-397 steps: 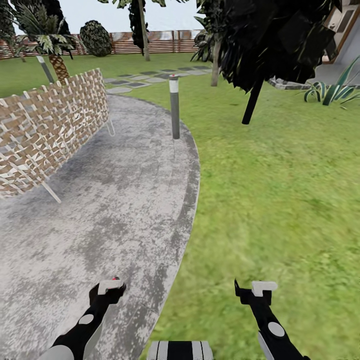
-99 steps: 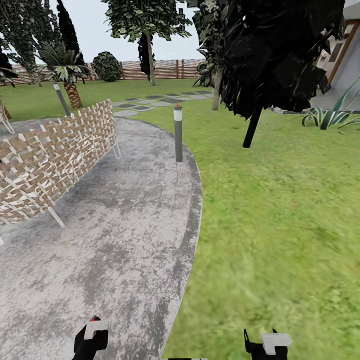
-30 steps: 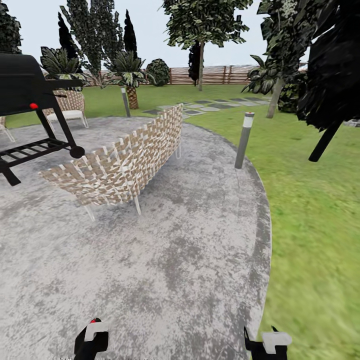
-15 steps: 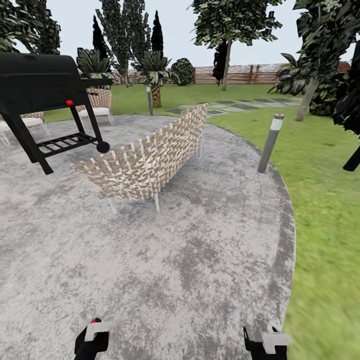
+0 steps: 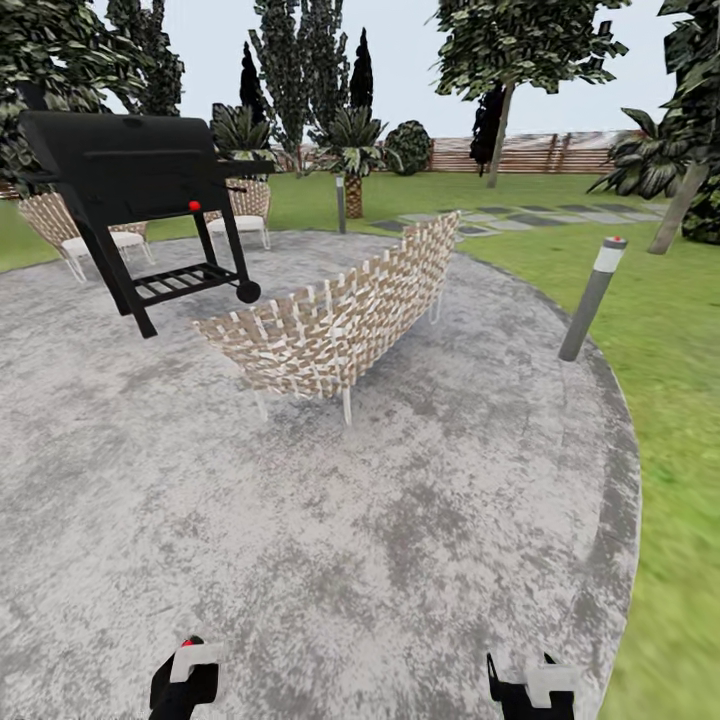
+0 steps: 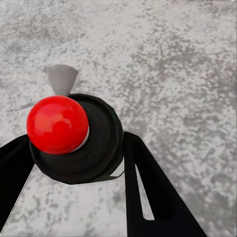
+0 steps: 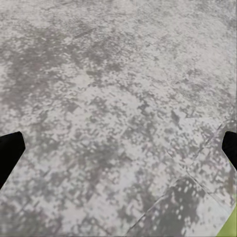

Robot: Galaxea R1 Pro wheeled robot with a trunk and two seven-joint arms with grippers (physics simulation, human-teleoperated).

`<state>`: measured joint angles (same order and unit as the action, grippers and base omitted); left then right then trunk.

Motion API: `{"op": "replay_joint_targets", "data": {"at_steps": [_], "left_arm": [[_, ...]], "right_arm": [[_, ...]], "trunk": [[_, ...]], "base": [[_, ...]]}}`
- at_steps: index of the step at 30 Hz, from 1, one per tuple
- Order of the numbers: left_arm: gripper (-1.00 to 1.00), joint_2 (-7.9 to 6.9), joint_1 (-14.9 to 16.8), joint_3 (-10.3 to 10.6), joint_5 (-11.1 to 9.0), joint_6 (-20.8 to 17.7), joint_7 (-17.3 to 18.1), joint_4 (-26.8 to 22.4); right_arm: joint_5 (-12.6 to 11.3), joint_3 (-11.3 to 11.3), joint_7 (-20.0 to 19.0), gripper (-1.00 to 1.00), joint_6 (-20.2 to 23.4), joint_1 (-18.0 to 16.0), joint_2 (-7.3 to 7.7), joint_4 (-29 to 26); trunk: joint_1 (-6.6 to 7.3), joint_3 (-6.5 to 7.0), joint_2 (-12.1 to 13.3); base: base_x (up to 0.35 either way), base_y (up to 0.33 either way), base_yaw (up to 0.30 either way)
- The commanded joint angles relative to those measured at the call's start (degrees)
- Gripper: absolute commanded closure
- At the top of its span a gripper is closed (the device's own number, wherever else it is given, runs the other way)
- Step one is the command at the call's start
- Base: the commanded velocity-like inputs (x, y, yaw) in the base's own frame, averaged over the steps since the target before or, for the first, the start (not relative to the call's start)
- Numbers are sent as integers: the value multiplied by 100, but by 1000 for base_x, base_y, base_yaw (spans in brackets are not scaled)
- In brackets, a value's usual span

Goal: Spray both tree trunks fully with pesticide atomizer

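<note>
Clamped between the closed fingers of the left gripper [image 6: 74, 148], down at the near edge of the floor [image 5: 380, 540]: the pesticide atomizer [image 6: 96, 148], seen from above as a round dark cap with a red ball and a grey nozzle. Spread wide with nothing between the fingers, above bare paving near its curved edge: the right gripper [image 7: 118, 143]. Farther along the paving, a woven bench [image 5: 340, 320] and a black grill [image 5: 130, 165]; out past its far edge, on the lawn [image 5: 670, 340], two tree trunks [image 5: 497, 135] [image 5: 676, 208].
</note>
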<state>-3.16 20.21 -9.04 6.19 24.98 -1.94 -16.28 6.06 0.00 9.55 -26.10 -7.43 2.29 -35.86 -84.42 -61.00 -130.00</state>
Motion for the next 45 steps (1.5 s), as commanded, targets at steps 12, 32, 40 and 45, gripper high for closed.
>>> {"op": "replay_joint_targets", "data": {"at_steps": [12, 32, 40, 45], "left_arm": [[100, 0, 0, -1, -3, 8, 1, 2], [100, 0, 0, 0, 2, 15, 3, 11], [100, 0, 0, 0, 5, 15, 9, 19], [100, 0, 0, -1, -1, 28, 9, 67]], "right_arm": [[0, 0, -5, -100, 0, -2, 0, 0], [0, 0, -6, -100, 0, -2, 0, 0], [0, 0, -6, -100, 0, -2, 0, 0], [0, 0, -6, -100, 0, 0, 0, 0]], "trunk": [[0, 65, 0], [0, 174, 0], [0, 217, 0], [0, 245, 0]], "base": [[259, 151, 232], [246, 229, 231], [268, 220, 230], [279, 207, 230]]}}
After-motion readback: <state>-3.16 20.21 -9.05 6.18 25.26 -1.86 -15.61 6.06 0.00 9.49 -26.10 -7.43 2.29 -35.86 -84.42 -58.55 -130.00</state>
